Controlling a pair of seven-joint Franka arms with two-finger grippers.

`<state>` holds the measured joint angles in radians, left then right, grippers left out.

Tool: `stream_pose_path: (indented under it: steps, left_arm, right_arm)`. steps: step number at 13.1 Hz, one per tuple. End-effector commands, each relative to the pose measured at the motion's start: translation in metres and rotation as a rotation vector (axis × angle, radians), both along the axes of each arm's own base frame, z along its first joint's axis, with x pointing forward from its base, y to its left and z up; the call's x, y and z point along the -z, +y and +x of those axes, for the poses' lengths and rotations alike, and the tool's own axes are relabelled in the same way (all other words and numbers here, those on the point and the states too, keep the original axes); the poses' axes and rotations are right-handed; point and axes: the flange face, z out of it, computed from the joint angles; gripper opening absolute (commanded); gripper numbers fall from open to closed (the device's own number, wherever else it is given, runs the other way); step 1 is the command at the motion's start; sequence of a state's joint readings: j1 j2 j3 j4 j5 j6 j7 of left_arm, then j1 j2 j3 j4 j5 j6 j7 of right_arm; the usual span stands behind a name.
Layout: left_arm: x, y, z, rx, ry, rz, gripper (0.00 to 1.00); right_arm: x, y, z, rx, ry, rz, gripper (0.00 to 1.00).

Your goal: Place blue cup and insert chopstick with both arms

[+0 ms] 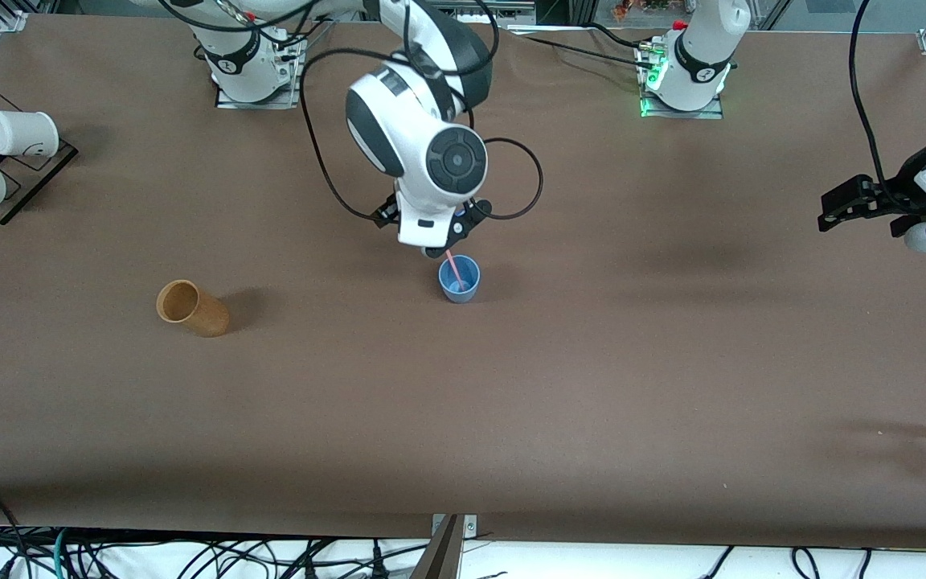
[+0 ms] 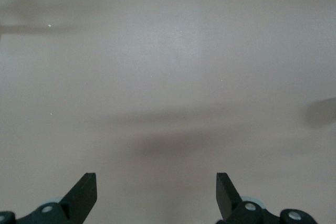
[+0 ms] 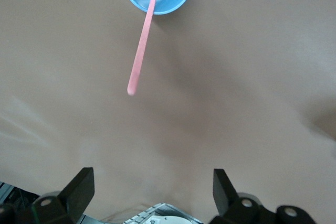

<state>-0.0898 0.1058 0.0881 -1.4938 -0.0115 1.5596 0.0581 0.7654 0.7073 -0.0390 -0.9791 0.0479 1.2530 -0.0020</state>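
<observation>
Arms (image 1: pixel 411 137): glossy white shells, black joint caps
Cables: black loops above the right claw (image 3: pixel 152 192)
Left claw (image 2: pixel 156 195): matte black wedge fingers, silver screws
Base: green light

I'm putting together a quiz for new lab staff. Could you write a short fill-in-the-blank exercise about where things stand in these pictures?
1. The pink chopstick stands with its lower end inside the ____ cup.
2. The right gripper, above the cup, has its fingers ____.
3. The tan-brown cup lies on its ____, toward the right arm's end of the table.
4. The left gripper waits open over bare ____.

Missing words: blue; open; side; table
</observation>
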Motion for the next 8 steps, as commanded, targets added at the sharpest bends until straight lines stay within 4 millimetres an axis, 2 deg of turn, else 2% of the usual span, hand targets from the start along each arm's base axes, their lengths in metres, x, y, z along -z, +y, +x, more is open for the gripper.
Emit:
stream_pose_path:
  steps: [1, 3, 4, 7, 8]
  left_arm:
    - [-0.001, 0.001, -0.001, -0.004, 0.006, -0.002, 1.00]
    - [-0.001, 0.001, -0.001, -0.004, 0.006, -0.002, 1.00]
    - [-0.001, 0.001, -0.001, -0.004, 0.006, -0.002, 1.00]
    - [0.002, 0.000, 0.001, -0.005, 0.011, -0.003, 1.00]
    - [0.002, 0.001, 0.001, -0.006, 0.011, -0.002, 1.00]
  right_arm:
    - [-0.057, -0.042, 0.016, 0.050, -0.029, 0.034, 1.00]
    - [-0.077, -0.079, 0.035, 0.120, -0.045, 0.036, 1.00]
    - [-0.094, -0.106, 0.048, 0.166, -0.070, 0.044, 1.00]
    - [-0.113, -0.160, 0.074, 0.266, -0.126, 0.014, 1.00]
    - [-0.113, -0.176, 0.083, 0.299, -0.143, 0.003, 1.00]
